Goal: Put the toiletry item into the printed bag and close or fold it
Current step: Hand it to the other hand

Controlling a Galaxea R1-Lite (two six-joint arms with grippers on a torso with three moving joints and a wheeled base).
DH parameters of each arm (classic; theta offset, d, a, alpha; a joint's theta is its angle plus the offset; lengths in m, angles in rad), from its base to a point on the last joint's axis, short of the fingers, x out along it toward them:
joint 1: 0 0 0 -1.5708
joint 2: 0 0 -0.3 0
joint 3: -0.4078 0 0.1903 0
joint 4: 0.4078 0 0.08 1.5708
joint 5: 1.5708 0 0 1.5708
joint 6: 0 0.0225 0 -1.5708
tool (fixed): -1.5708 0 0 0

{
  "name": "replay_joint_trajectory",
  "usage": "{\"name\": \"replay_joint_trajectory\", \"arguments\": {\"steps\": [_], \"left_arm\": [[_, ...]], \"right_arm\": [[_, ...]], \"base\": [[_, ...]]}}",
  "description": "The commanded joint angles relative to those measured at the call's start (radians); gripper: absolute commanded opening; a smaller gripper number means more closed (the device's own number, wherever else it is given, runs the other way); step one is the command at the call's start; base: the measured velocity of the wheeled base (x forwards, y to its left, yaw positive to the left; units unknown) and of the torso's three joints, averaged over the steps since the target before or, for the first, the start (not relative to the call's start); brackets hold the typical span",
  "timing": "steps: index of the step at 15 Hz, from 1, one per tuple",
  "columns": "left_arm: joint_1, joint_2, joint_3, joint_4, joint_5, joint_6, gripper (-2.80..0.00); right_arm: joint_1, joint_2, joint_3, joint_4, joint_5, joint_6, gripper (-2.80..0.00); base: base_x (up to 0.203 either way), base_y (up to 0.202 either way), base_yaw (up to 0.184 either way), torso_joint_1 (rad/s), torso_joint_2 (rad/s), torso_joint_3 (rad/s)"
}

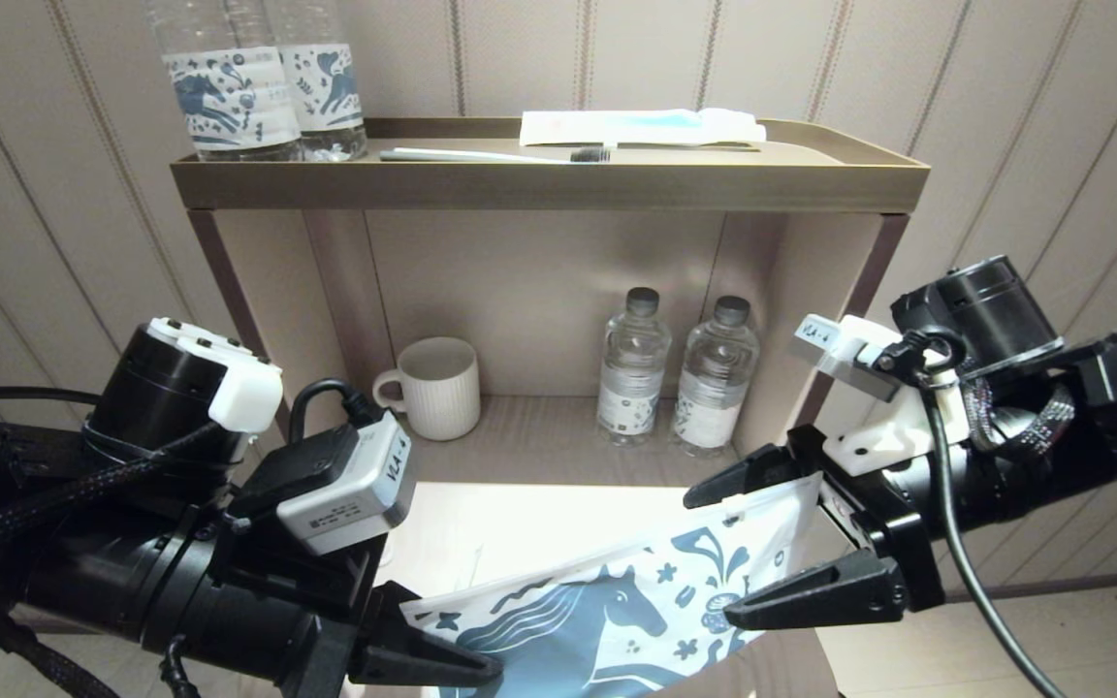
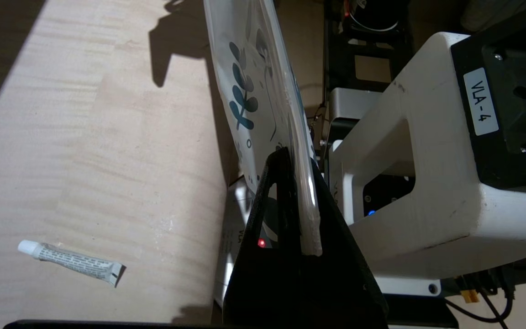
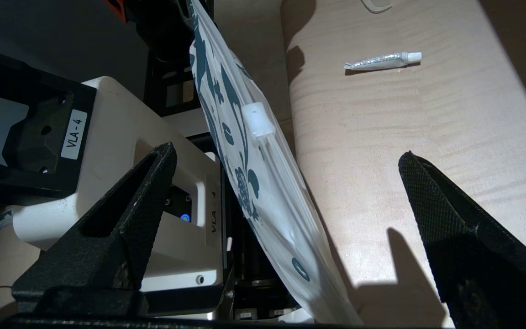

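The printed bag [image 1: 617,601], white with a dark blue horse, hangs stretched between my two grippers above the light wood table [image 2: 85,137]. My left gripper [image 1: 481,669] is shut on the bag's left end, and the left wrist view shows the bag's edge [image 2: 308,214] pinched between the black fingers. My right gripper [image 1: 714,557] stands open, with the bag's right end between its spread fingers and touching neither. The bag's white zip slider [image 3: 257,123] sits partway along its top edge. I do not see the comb; whether it lies inside the bag I cannot tell.
A small toothpaste tube [image 3: 381,60] lies on the table beyond the bag. The shelf behind holds a white mug [image 1: 437,388] and two small bottles [image 1: 633,364]. On the top tray [image 1: 549,184] are a toothbrush [image 1: 491,155], a flat packet [image 1: 641,126] and horse-label bottles [image 1: 258,87].
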Motion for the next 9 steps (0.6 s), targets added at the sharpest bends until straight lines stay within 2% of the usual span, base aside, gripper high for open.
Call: {"name": "replay_joint_trajectory", "arguments": {"steps": [1, 9], "left_arm": [[0.000, 0.000, 0.000, 0.001, -0.005, 0.003, -2.80], [-0.001, -0.006, 0.000, 0.002, -0.005, 0.003, -2.80]], "right_arm": [[-0.002, 0.002, 0.002, 0.001, 0.008, -0.003, 0.00], [0.005, -0.003, 0.000, 0.001, 0.010, -0.004, 0.00]], "base": [[0.000, 0.000, 0.000, 0.000, 0.00, 0.000], [0.000, 0.000, 0.000, 0.000, 0.00, 0.000]]}}
